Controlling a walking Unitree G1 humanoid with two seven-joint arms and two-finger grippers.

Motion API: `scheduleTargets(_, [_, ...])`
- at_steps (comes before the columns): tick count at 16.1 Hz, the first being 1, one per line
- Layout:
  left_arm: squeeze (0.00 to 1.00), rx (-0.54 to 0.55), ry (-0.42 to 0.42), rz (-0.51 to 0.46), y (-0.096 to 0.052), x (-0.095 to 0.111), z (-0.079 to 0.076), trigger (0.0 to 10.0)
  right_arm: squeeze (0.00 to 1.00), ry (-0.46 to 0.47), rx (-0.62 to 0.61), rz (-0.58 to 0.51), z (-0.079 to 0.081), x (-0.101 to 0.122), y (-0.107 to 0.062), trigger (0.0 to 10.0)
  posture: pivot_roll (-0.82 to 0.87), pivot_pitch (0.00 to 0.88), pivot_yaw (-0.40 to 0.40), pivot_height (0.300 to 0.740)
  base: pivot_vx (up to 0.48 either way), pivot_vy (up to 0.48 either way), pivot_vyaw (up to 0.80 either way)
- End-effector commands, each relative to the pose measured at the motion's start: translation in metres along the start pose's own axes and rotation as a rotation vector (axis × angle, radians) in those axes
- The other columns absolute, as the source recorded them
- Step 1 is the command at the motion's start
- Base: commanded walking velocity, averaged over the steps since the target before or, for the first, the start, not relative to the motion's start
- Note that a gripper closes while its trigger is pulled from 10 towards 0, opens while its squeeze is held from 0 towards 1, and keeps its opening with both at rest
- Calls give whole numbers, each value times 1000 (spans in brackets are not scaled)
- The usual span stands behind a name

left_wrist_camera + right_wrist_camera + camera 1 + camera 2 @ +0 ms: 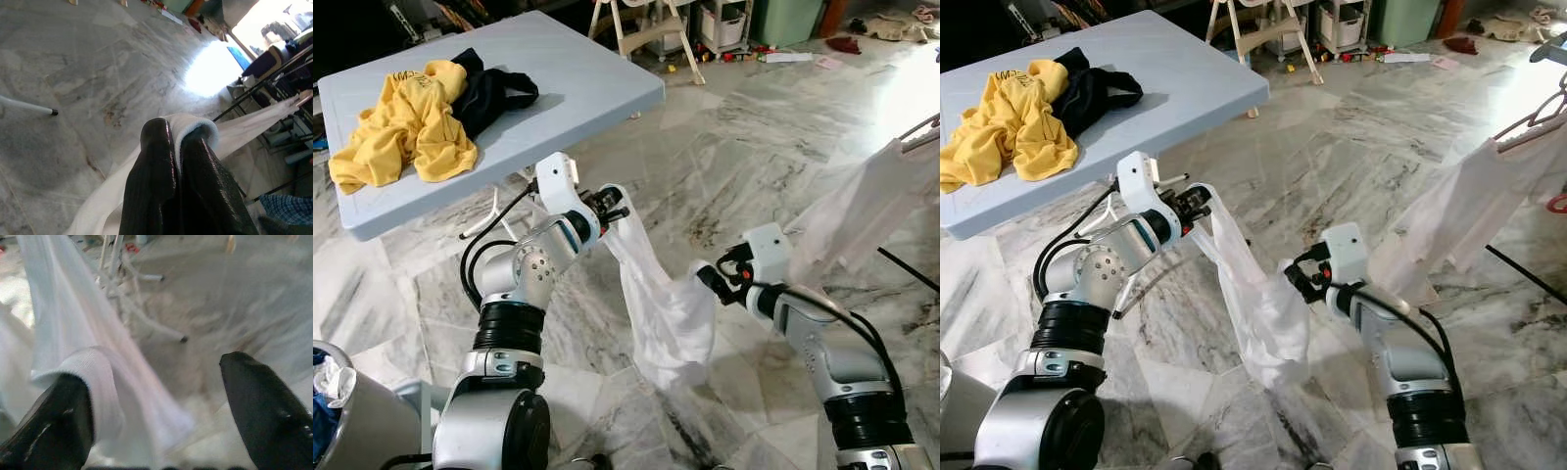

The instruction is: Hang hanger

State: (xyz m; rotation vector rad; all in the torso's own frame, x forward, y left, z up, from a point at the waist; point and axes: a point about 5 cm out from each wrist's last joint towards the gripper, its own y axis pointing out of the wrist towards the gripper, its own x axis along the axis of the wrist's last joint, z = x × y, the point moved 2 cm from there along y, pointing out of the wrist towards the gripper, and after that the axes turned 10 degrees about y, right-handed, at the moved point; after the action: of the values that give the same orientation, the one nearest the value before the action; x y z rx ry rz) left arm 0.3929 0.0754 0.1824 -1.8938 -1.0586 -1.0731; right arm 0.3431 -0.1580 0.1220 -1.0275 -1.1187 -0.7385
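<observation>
Fingers of the left gripper (615, 212) are being clenched on the white garment (661, 294) mid-frame, keeping it lifted; right gripper (710, 281) fingers are being held apart.

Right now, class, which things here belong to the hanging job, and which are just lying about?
Job in hand:
- white garment, pinched by the left gripper
- right gripper, open at the garment's ribbed edge
- hanger carrying another white garment

Lying about:
- yellow shirt
- black garment
- folding table

A shirt (403, 127) is laid on the table (578, 78) at far left; a garment (666, 304) is stretched between both tools, seemingly above the floor (724, 166).
</observation>
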Motion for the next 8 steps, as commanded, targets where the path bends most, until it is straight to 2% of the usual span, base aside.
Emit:
scheduleTargets(1, [0, 12, 34, -2, -3, 2, 3, 10000, 1000, -75, -6, -53, 3, 13, 1, 10000, -99, 121, 125, 740, 0, 0, 0])
scheduleTargets(3, [0, 17, 37, 7, -2, 1, 3, 10000, 1000, -350, -40, -12, -8, 19, -4, 10000, -103, 120, 130, 740, 0, 0, 0])
scheduleTargets(5, [0, 20, 26, 6, -1, 3, 2, 10000, 1000, -456, -53, 45, -16, 13, -5, 10000, -107, 118, 132, 740, 0, 0, 0])
scheduleTargets(7, [0, 20, 25, 8, 0, 2, 1, 10000, 1000, -424, 194, 293, 2, -32, -18, 10000, -105, 117, 131, 740, 0, 0, 0])
scheduleTargets(8, [0, 32, 34, 16, 0, -1, 3, 10000, 1000, -441, 296, 346, 11, -44, -27, 10000, -105, 117, 131, 740, 0, 0, 0])
